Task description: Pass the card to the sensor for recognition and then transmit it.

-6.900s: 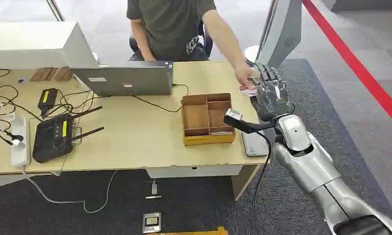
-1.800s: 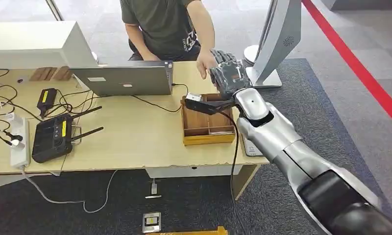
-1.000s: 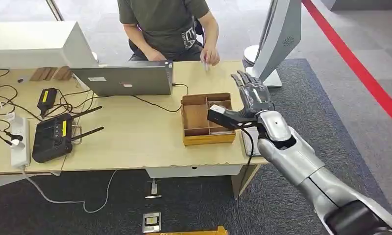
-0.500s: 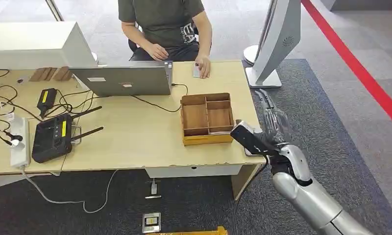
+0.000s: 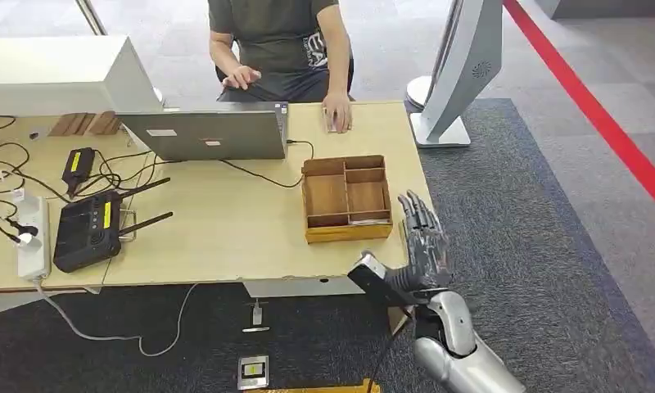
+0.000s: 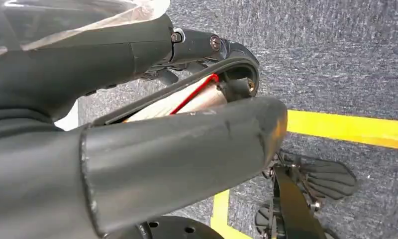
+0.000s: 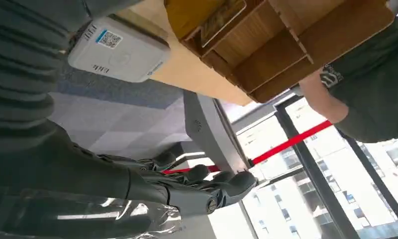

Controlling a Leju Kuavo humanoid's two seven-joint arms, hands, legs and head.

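Brown wooden tray (image 5: 345, 199), white sensor (image 7: 118, 54), red barrier belt (image 5: 603, 115).

Right robot hand (image 5: 422, 241) empty, lower, off the desk (image 5: 226, 229); card with person (image 5: 337, 110).

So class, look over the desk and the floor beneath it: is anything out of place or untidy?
Yes. A small device lies on the carpet under the table instead of on it, a white cable trails down to the floor, and black cables tangle at the left end.
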